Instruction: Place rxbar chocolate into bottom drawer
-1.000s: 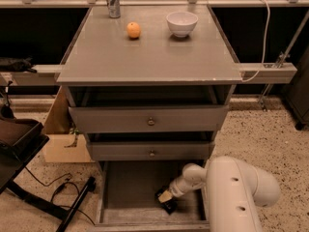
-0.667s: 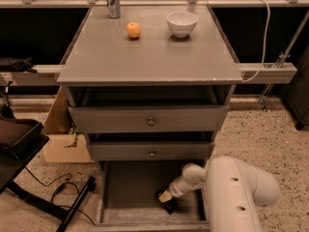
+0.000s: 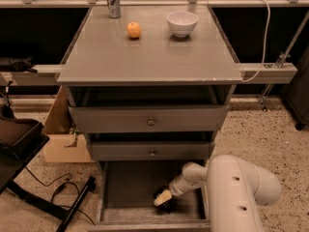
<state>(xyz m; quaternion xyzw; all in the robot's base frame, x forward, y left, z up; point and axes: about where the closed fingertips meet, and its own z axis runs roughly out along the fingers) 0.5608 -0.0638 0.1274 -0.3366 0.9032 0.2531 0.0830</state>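
Observation:
The bottom drawer (image 3: 123, 214) is pulled out at the foot of the grey cabinet, its worn floor showing. My white arm reaches down into it from the lower right. My gripper (image 3: 164, 199) is low inside the drawer, near its right half, just above the floor. A small dark shape under and beside the gripper tip looks like the rxbar chocolate (image 3: 168, 205); it is mostly hidden by the gripper, and I cannot tell whether it rests on the floor or is held.
On the cabinet top stand an orange (image 3: 134, 30), a white bowl (image 3: 182, 22) and a can (image 3: 113, 0). Two shallower drawers with round knobs (image 3: 151, 122) are above the open one. A cardboard box (image 3: 60, 144) and a black stand with cables are on the floor at left.

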